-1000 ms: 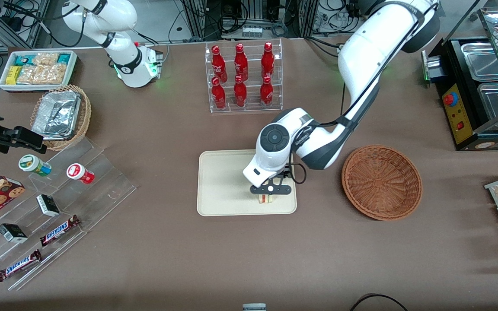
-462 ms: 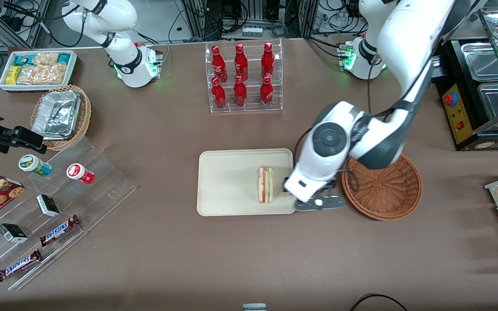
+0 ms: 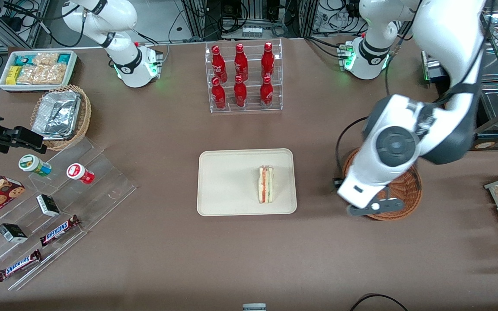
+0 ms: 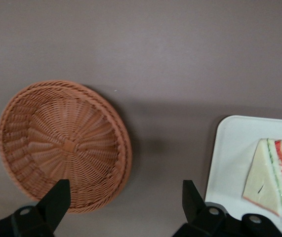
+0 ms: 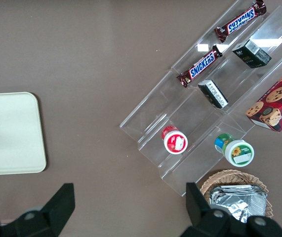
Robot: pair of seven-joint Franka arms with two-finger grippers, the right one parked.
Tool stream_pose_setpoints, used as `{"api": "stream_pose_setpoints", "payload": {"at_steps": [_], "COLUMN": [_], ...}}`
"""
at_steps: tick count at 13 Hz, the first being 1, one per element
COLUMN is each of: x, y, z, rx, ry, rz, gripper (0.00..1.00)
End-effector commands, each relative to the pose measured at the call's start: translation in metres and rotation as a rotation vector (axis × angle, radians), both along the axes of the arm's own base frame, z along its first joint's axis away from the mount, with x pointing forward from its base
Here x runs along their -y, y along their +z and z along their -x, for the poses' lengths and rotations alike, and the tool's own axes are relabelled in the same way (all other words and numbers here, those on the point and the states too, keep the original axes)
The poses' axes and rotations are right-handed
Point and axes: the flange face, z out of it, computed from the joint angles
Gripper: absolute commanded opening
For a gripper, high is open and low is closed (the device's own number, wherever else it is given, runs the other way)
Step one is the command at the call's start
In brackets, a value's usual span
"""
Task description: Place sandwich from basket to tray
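While the sandwich (image 3: 266, 185) lies on the tray (image 3: 223, 181), hand (image 4: 126, 200) open — above brown table (image 3: 249, 255).

A brown table (image 3: 154, 242) filled the view.
Racks of cables and equipment (image 3: 249, 17) stood past its edge farthest from the front camera; a black warming cabinet with steel pans (image 3: 478, 82) stood at the working arm's end.

Front view: high, steep look down over whole table (image 3: 249, 259); tray (image 3: 227, 181) at frame centre.
Left wrist view: close, straight down past gripper (image 4: 123, 202), fingers spread, hanging above basket (image 4: 64, 143) rim.
Both views share basket, tray edge, sandwich (image 4: 271, 180).
Right wrist view: straight down, shares tray corner.
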Motion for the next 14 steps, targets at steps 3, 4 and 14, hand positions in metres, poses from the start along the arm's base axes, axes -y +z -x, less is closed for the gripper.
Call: {"api": "stream_pose_setpoints", "payload": {"at_steps": [3,4,14], "x": [-0.100,-0.121,-0.177], "y": [0.069,0.088,0.186], "z": [0.039,0.048,0.123], "rx": [-0.081,-0.090,-0.060], "ry": [-0.082,-0.084,0.003], "rz": [0.039,0.028,0.084], "gripper": [1.00,1.00,1.00]}}
